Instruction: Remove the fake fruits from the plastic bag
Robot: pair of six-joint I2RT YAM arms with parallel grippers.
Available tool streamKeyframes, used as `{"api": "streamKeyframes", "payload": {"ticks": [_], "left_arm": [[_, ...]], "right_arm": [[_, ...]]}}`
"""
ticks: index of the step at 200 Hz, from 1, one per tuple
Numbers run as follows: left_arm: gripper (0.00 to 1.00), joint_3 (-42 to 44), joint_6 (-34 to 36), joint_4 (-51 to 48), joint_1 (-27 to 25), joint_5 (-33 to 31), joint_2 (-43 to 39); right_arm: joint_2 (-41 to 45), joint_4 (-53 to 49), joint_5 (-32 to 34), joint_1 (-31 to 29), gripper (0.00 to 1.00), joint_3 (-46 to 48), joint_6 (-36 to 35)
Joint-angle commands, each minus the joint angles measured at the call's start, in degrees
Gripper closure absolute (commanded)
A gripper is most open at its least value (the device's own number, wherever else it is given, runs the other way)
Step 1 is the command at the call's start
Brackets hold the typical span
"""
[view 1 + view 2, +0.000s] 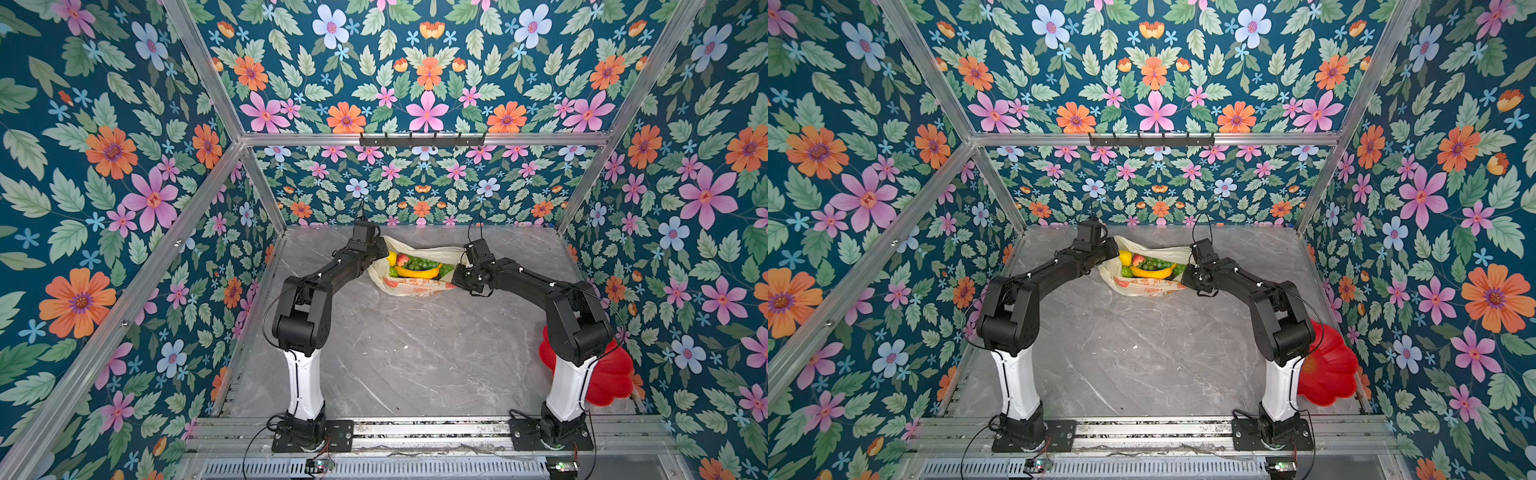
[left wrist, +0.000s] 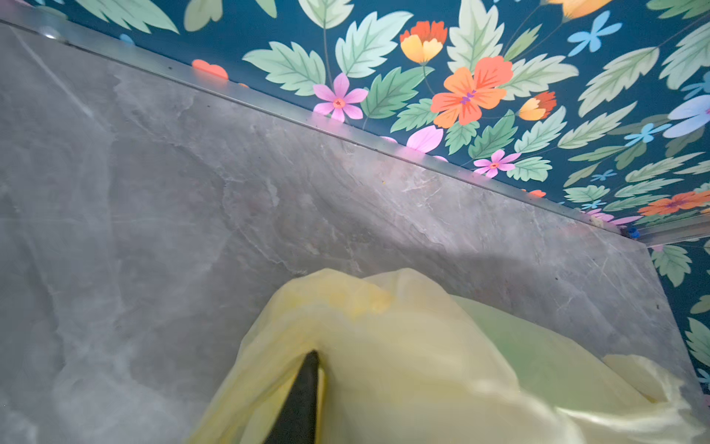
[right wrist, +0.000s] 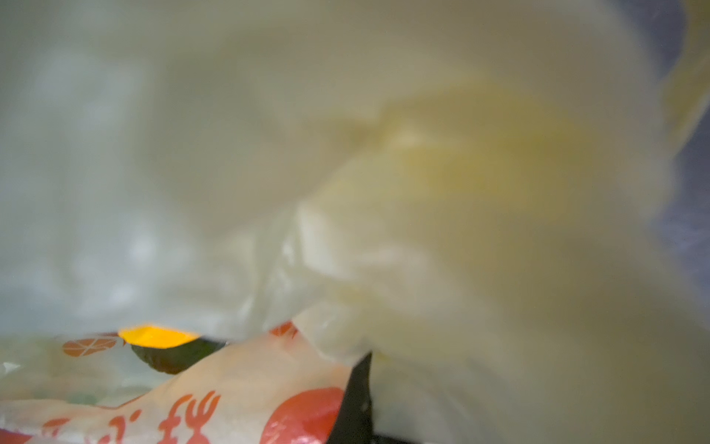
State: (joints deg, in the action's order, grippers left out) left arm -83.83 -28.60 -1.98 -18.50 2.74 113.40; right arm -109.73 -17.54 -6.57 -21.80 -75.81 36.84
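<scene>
The pale-yellow plastic bag point(image 1: 411, 287) point(image 1: 1144, 287) lies at the back middle of the table, mouth open upward. Inside lie fake fruits: a banana point(image 1: 417, 272), green grapes point(image 1: 422, 263), a strawberry point(image 1: 401, 259), a lemon point(image 1: 391, 257) and a lime-green fruit point(image 1: 393, 272). My left gripper point(image 1: 380, 255) is at the bag's left rim. In the left wrist view, bag film point(image 2: 403, 346) drapes over one dark finger point(image 2: 303, 396) and hides the other. My right gripper point(image 1: 457, 276) is shut on the bag's right rim. Its wrist view shows blurred film point(image 3: 461, 230) and a yellow fruit tip point(image 3: 157, 336).
A red flower-shaped dish point(image 1: 611, 374) point(image 1: 1327, 370) stands at the right front, partly behind my right arm's base. A metal hook rail point(image 1: 422, 140) runs along the back frame. Floral walls close in the grey marble table point(image 1: 395, 353) on three sides.
</scene>
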Motion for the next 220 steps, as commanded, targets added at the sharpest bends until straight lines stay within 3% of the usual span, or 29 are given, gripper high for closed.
{"api": "streamKeyframes", "payload": {"ticks": [1, 29, 60, 87, 107, 142, 154, 177, 220], "left_arm": [[0.55, 1.37, 0.27, -7.34, -0.28, -6.46, -3.01], [0.34, 5.95, -1.39, -10.48, -1.87, -7.86, -8.39], [0.26, 12.94, -2.98, -5.26, -4.59, -3.27, -12.44], [0.24, 13.98, -3.63, -4.51, -6.30, -3.57, -11.36], [0.34, 15.25, -3.98, -5.20, -6.35, -5.06, -10.40], [0.79, 26.75, -5.74, 2.34, -4.71, -5.88, -16.94], [0.90, 31.01, -5.77, 5.79, -4.26, -5.23, -19.17], [1.00, 37.04, -5.52, 10.64, -4.26, -3.73, -21.70], [1.00, 37.20, -3.47, 13.93, -5.34, 1.37, -18.49]], "right_arm": [[1.24, 0.10, -0.54, -0.23, 0.98, 2.19, -0.08], [3.85, 1.35, -0.29, -1.10, 0.98, 5.84, -0.01], [5.60, 1.77, 0.53, -2.76, 0.97, 7.90, -0.36], [5.59, 1.37, 1.06, -3.68, 0.97, 8.04, -0.39], [5.49, 1.01, 1.30, -3.69, 0.97, 7.80, -0.27], [4.65, 0.23, 1.49, -3.28, 0.97, 6.66, 0.07], [4.25, 0.14, 1.22, -3.31, 0.97, 6.26, 0.07], [3.50, -0.03, 1.18, -3.21, 0.97, 5.86, 0.35], [3.84, -0.19, 0.97, -1.37, 0.97, 6.22, 0.95]]}}
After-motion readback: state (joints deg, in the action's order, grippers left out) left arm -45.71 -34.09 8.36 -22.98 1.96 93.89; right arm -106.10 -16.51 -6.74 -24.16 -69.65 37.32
